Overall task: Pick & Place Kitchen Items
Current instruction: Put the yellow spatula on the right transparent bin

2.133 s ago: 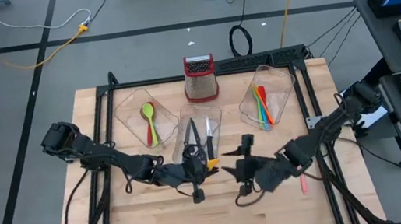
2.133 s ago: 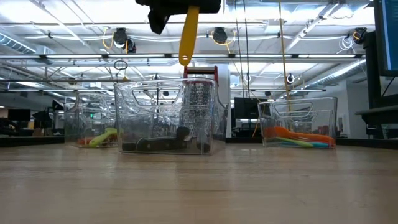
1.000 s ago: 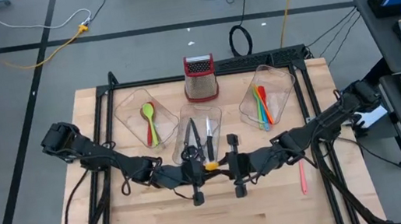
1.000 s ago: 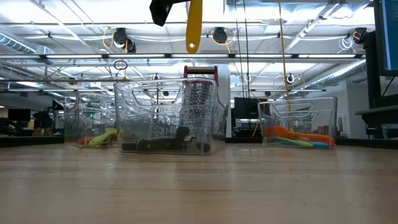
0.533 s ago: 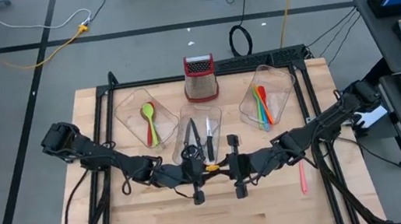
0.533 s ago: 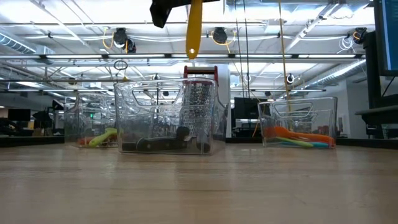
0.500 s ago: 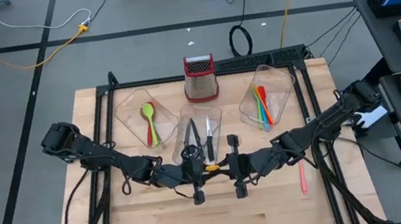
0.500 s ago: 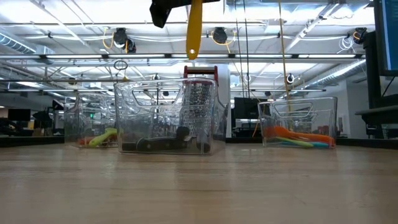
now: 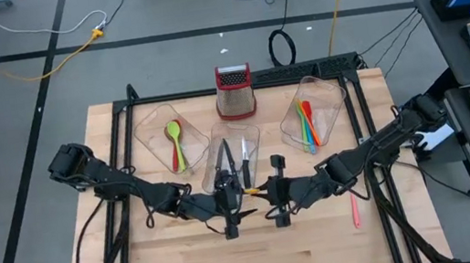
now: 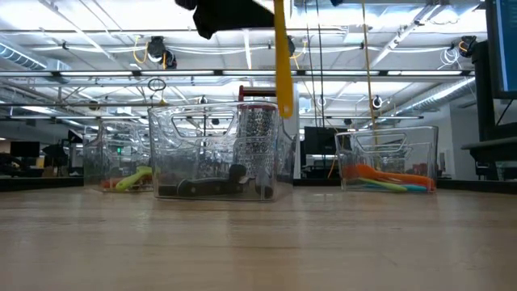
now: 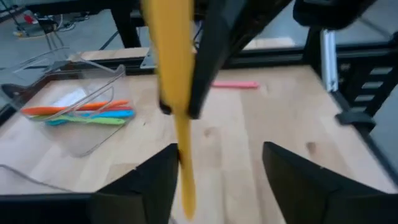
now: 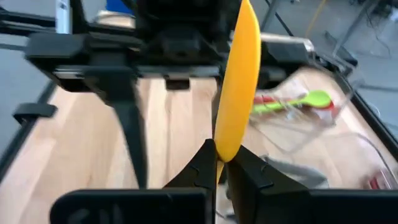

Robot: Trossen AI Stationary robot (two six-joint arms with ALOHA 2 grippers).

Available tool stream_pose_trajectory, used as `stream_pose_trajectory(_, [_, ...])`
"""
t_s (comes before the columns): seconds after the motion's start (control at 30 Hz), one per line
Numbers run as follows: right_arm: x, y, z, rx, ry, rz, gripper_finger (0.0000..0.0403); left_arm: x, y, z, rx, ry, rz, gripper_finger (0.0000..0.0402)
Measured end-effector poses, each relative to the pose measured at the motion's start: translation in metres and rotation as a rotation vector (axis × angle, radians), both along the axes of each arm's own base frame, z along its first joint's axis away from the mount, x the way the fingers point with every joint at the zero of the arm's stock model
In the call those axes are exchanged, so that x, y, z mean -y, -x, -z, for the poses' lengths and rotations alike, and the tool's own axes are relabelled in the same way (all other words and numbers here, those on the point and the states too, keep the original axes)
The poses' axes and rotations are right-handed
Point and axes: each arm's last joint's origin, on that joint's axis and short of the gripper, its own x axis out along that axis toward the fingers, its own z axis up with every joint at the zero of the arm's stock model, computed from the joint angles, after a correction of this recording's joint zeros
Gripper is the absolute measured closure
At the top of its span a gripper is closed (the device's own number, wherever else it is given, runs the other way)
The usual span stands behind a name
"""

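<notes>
A yellow utensil [image 10: 283, 73] hangs upright high above the table's middle, in front of the middle tub. My right gripper [image 12: 217, 150] is shut on it. My left gripper [image 11: 219, 152] stands open just to the left of it; the utensil [image 11: 177, 93] shows beyond its spread fingers, apart from them. In the high view the two grippers face each other, left [image 9: 237, 210] and right [image 9: 269, 193]. A pink utensil [image 9: 354, 211] lies flat on the table near the right edge. My right gripper pinches the yellow utensil between its two fingers where the broad part narrows [image 12: 222, 144]. The fingers come about level from the table's right and lie across it. The utensil hangs upright, slim end [image 10: 283, 109] down, clear of the table.
Three clear tubs stand at the back: the left one [image 9: 156, 129] with green and red spoons, the middle one [image 9: 254, 138] with dark-handled knives, the right one [image 9: 330, 100] with coloured utensils. A steel grater [image 9: 234, 93] stands behind the middle tub. The near half of the table is bare wood.
My left gripper has opened and let go of the yellow utensil, which my right gripper now holds alone. The utensil has shifted a little toward the table's right edge and still hangs upright.
</notes>
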Motion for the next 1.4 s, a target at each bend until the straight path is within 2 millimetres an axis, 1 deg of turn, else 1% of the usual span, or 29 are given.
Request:
stream_pose_trajectory(0.13, [0.003, 0.003, 0.006, -0.053, 0.002, 0.066, 0.0393, -0.004, 0.004, 0.002, -0.059, -0.064, -0.012, 0.0134])
stream_pose_trajectory(0.27, [0.008, 0.013, 0.009, -0.129, -0.026, 0.118, 0.0393, -0.01, 0.012, -0.003, -0.111, -0.1, -0.017, 0.0113])
stream_pose_trajectory(0.4, [0.019, 0.029, 0.001, -0.158, -0.08, 0.217, 0.0393, -0.016, 0.019, -0.011, -0.13, -0.109, -0.029, 0.0103])
stream_pose_trajectory(0.5, [0.032, 0.044, -0.012, -0.144, -0.112, 0.309, 0.0393, -0.018, 0.022, -0.014, -0.13, -0.109, -0.033, 0.0101])
stream_pose_trajectory(0.6, [0.052, 0.062, -0.026, -0.116, -0.145, 0.422, 0.0393, -0.018, 0.021, -0.013, -0.139, -0.115, -0.033, 0.0103])
stream_pose_trajectory(0.77, [0.093, 0.087, -0.05, -0.043, -0.236, 0.579, 0.0393, -0.019, 0.022, -0.011, -0.16, -0.144, -0.023, 0.0099])
stream_pose_trajectory(0.9, [0.127, 0.109, -0.063, -0.008, -0.294, 0.7, 0.0393, -0.014, 0.024, -0.011, -0.165, -0.194, 0.014, 0.0101])
stream_pose_trajectory(1.07, [0.16, 0.13, -0.065, -0.029, -0.307, 0.868, 0.0393, -0.007, 0.028, -0.007, -0.169, -0.219, 0.05, 0.0096])
stream_pose_trajectory(1.17, [0.176, 0.137, -0.061, -0.076, -0.294, 0.961, 0.0393, -0.007, 0.031, -0.002, -0.184, -0.216, 0.052, 0.0094])
stream_pose_trajectory(1.33, [0.199, 0.135, -0.052, -0.158, -0.295, 1.045, 0.0393, -0.008, 0.039, 0.006, -0.147, -0.184, 0.05, 0.0094])
stream_pose_trajectory(1.4, [0.208, 0.133, -0.048, -0.193, -0.308, 1.066, 0.0393, -0.009, 0.046, 0.01, -0.149, -0.184, 0.054, 0.0093])
